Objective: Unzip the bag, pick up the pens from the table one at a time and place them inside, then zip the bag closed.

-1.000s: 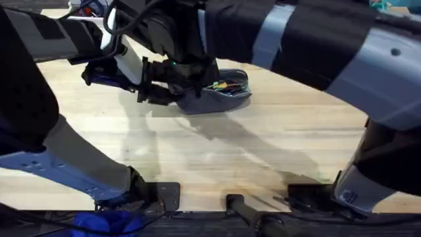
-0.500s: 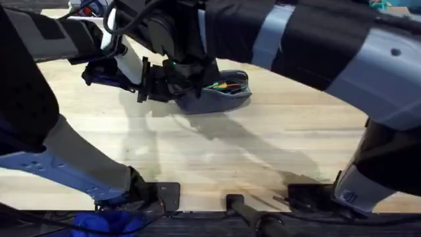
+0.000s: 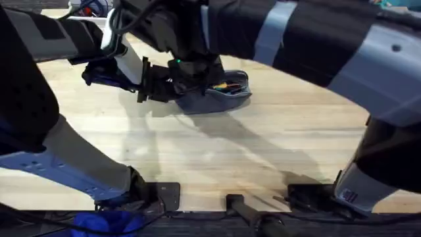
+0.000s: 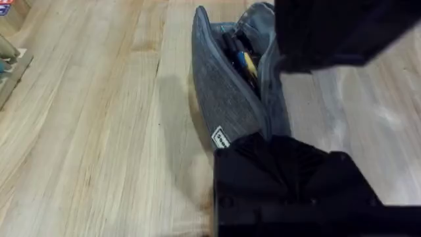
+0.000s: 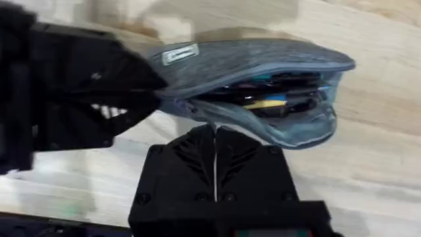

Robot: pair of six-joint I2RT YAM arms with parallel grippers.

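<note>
1. Pale wooden planks make up the table [image 3: 276, 141], seen from above with two dark robot arms reaching in over it.
2. Toward the far edge of the table, near its middle, lies the bag [image 3: 220, 92], a blue-grey fabric pouch. Its zipper is open, and coloured pens [image 3: 225, 85] show inside.
3. From overhead, much of the bag is hidden under the arms, and the right arm passes close under the camera as a large, dark, blurred shape.
4. The left gripper [image 3: 150, 84] reaches in from the left to the bag's left end. Its wrist view shows the black fingers [image 4: 283, 164] pressed together over that end, beside a small white label [image 4: 221, 137].
5. The right gripper [image 5: 215, 141] comes down from above over the bag. In its wrist view the two fingers meet with just a thin seam between them, against the lower lip of the opening; whether fabric is pinched there cannot be made out.
6. The right wrist view shows yellow, blue and dark pens [image 5: 273, 99] lying lengthwise inside.
</note>
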